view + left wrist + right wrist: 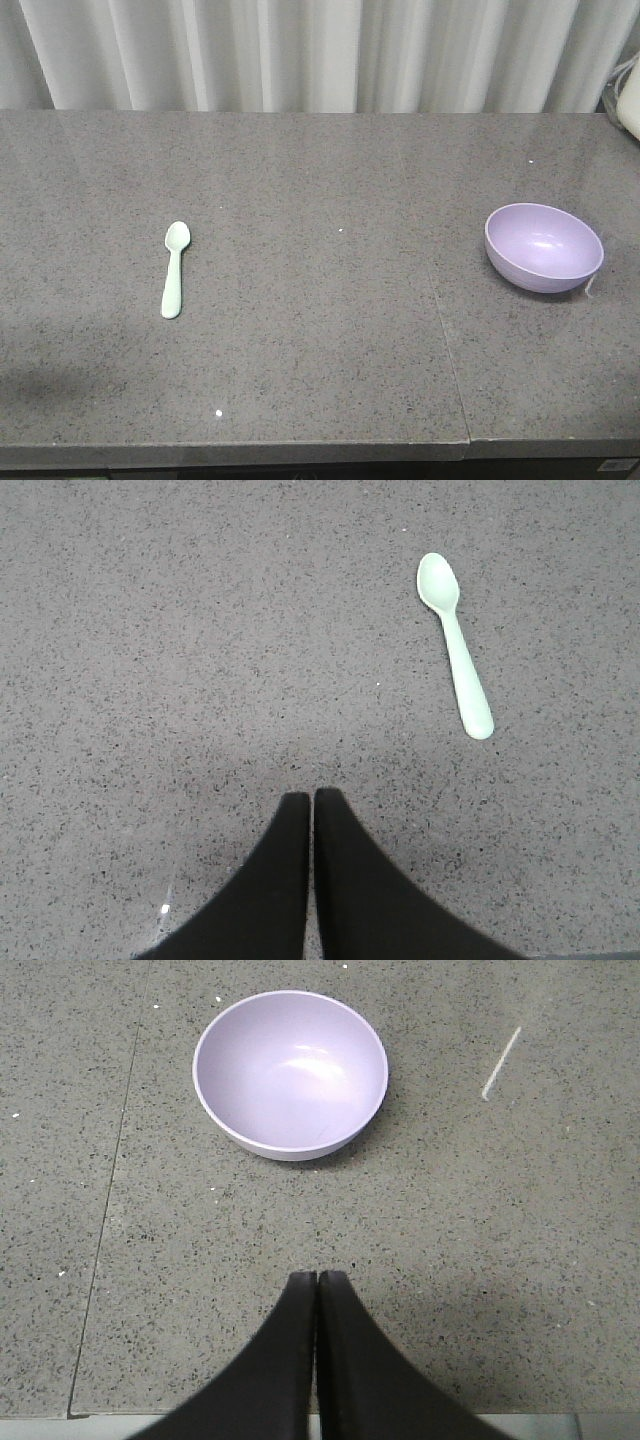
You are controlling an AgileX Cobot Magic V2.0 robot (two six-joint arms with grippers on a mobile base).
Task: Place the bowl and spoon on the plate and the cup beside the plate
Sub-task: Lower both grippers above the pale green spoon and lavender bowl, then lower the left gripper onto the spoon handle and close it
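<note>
Counter (320,380), grey speckled stone: one, with a seam down its right part.
Bowl (544,247), lavender: one, upright on the counter's right side.
Spoon (175,268), mint: one, flat on the left side, head toward the curtain (300,50).
Left pincer (311,798): one, angled down over the counter, tips pressed together, holding nothing. The spoon lies ahead to its right, well apart.
Right pincer (317,1278): one, same pose, tips together, empty. The bowl sits ahead, slightly left, apart.

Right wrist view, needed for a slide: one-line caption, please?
Shut right gripper faces an empty purple bowl on the speckled grey counter.
</note>
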